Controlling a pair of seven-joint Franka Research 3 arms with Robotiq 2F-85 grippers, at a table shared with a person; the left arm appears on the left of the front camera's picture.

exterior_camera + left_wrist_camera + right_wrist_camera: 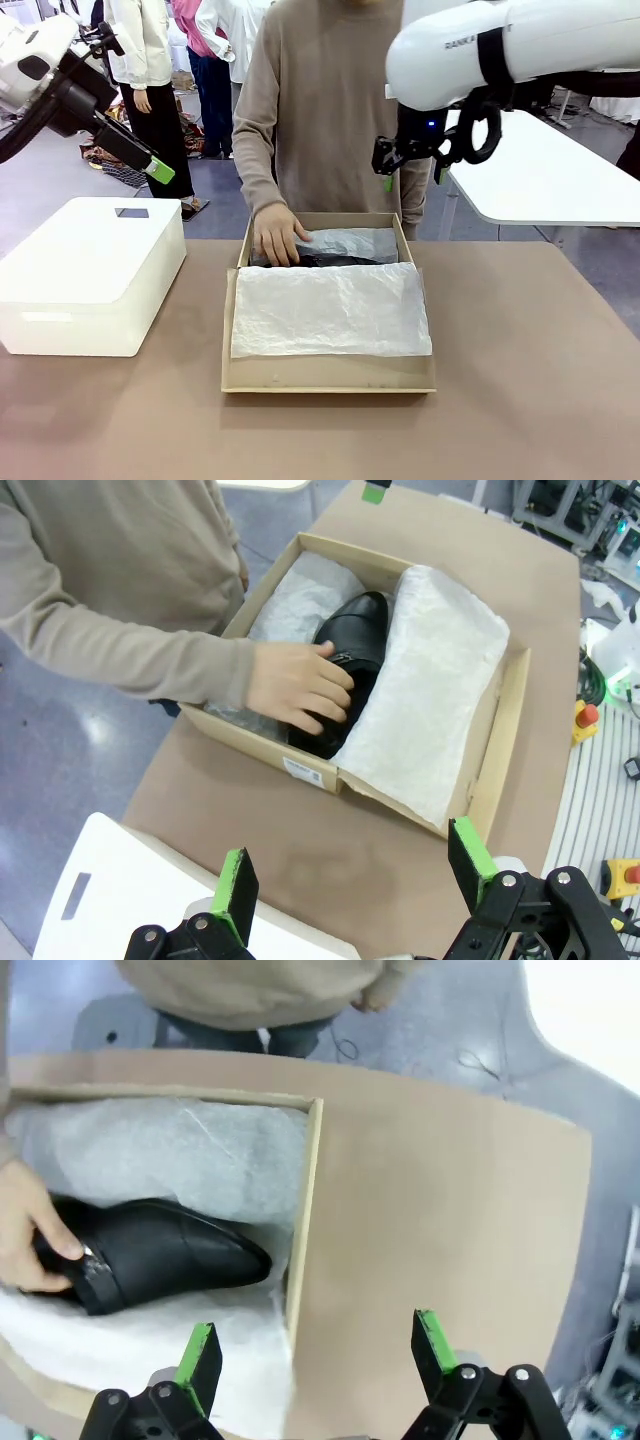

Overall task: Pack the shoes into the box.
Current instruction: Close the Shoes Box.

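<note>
I have the box (pixel 328 376) in the middle of the tabletop (pixel 520 380), open at the top. A sheet of white tissue paper (pixel 330 310) is folded over its near part and covers most of the inside. I cannot tell what lies under that sheet.

In the far strip left uncovered, one black shoe (pixel 340 260) lies on more crinkled tissue, with its pointed toe toward the right wall of the box. The person at the far side reaches in, and their hand (pixel 277 235) rests on the heel end of the shoe, at the far left corner of the box. On my left wrist camera the fingers curl over the shoe by its small buckle.

My left arm (pixel 60 90) hangs high on the left, above the white plastic box (pixel 90 275) that sits on the tabletop to the left of the cardboard one. Its jaws are spread wide with nothing between the green pads, well apart from the shoe.

My right arm (pixel 480 50) comes in from the right, and its jaws hover above the far right corner of the box. They too are wide open and carry nothing. On the right wrist camera the box's right wall and the shoe's toe show below them, with bare tabletop beside.

A white table (pixel 550 170) stands beyond, at the far right.
</note>
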